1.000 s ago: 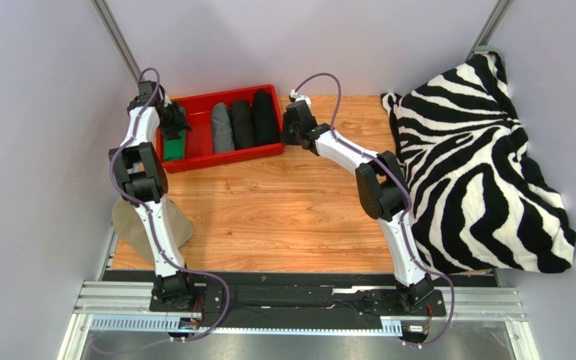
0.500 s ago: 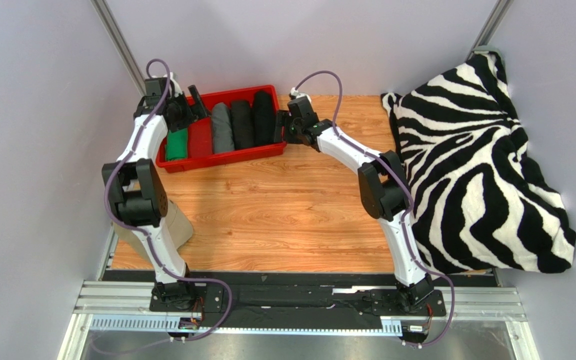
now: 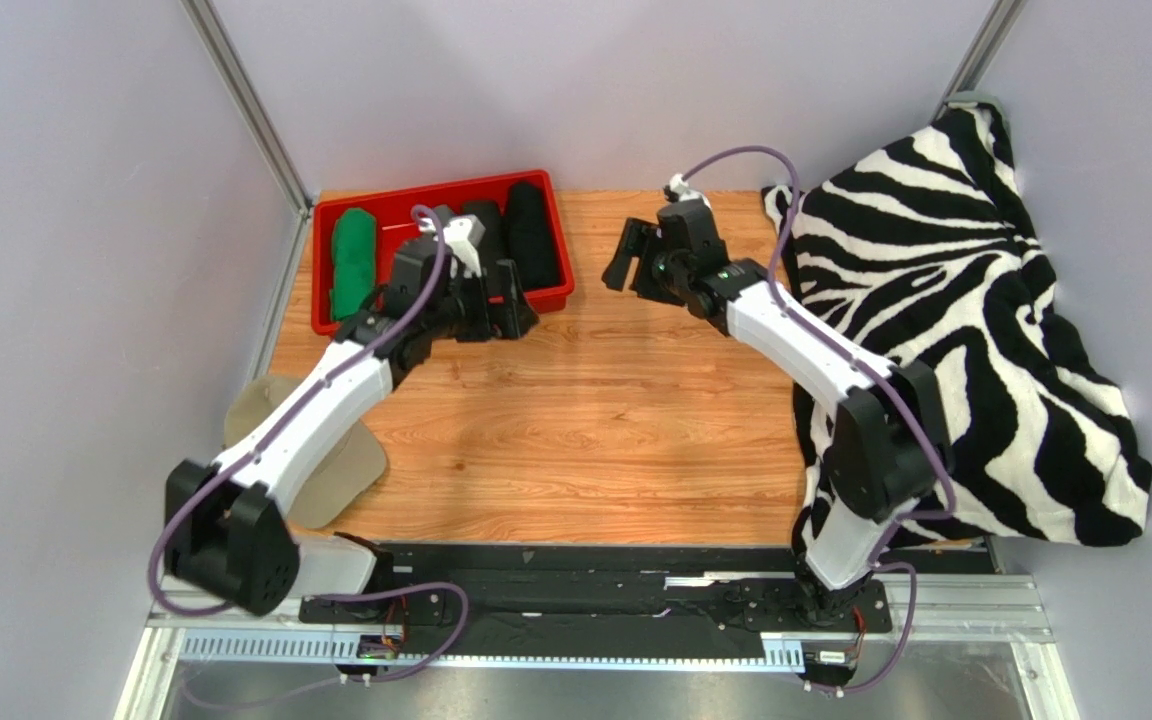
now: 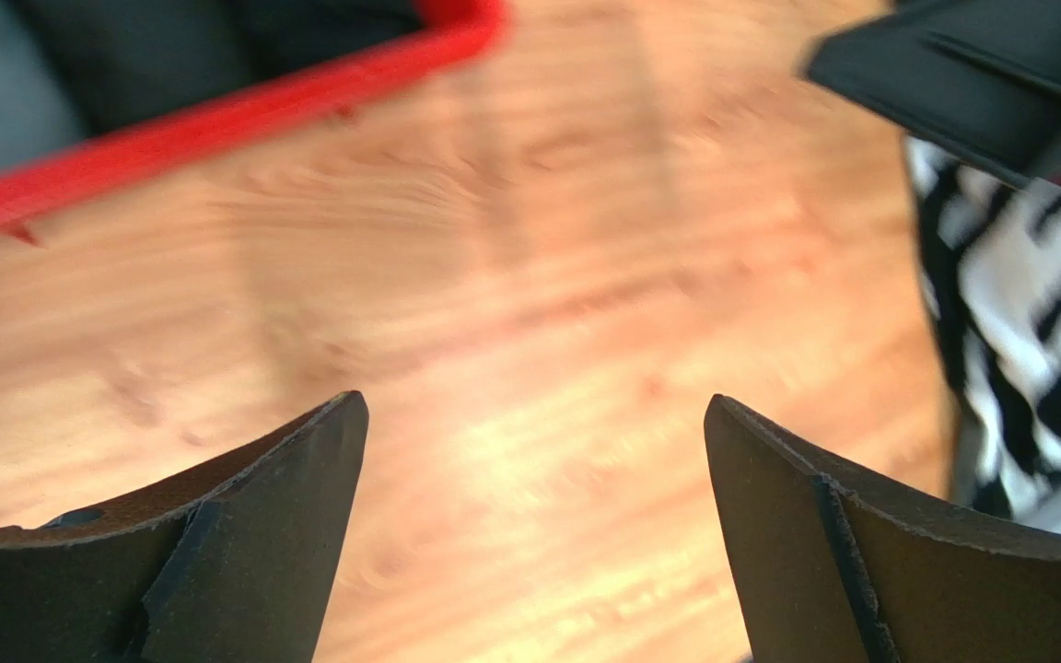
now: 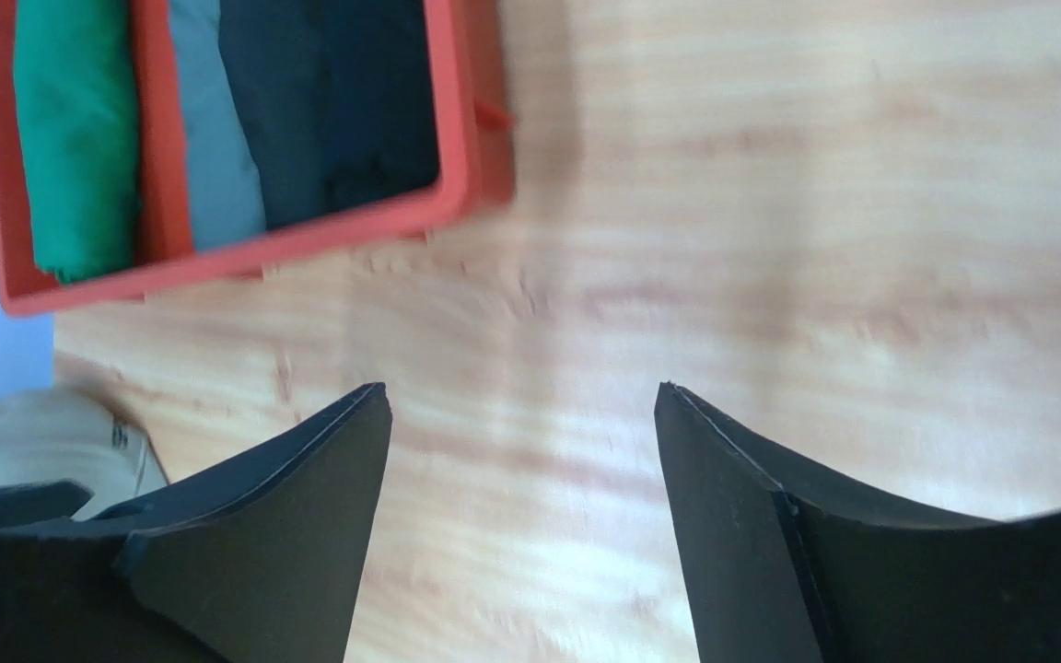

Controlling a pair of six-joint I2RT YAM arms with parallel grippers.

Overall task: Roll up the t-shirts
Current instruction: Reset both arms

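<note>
The t-shirts lie rolled side by side in a red tray point(image 3: 432, 194) at the back left. The green one point(image 3: 352, 252) is at the left end and black ones point(image 3: 531, 228) at the right. The right wrist view shows the green roll point(image 5: 75, 138), a grey roll point(image 5: 215, 125) and black rolls point(image 5: 329, 97) in the tray point(image 5: 456, 111). My left gripper point(image 3: 512, 305) hangs open over bare wood just in front of the tray's right part, empty point(image 4: 533, 401). My right gripper point(image 3: 624, 258) is open and empty point(image 5: 521, 390), right of the tray.
A zebra-striped blanket point(image 3: 958, 300) is heaped along the right side and shows at the right edge of the left wrist view point(image 4: 1034, 290). A beige cap point(image 3: 334, 465) lies at the near left, under the left arm point(image 5: 38, 435). Grey walls close in the table.
My left arm swung from the tray's left end to in front of its right part, leaving the green roll in the tray. My right gripper opened and drew back to the right.
</note>
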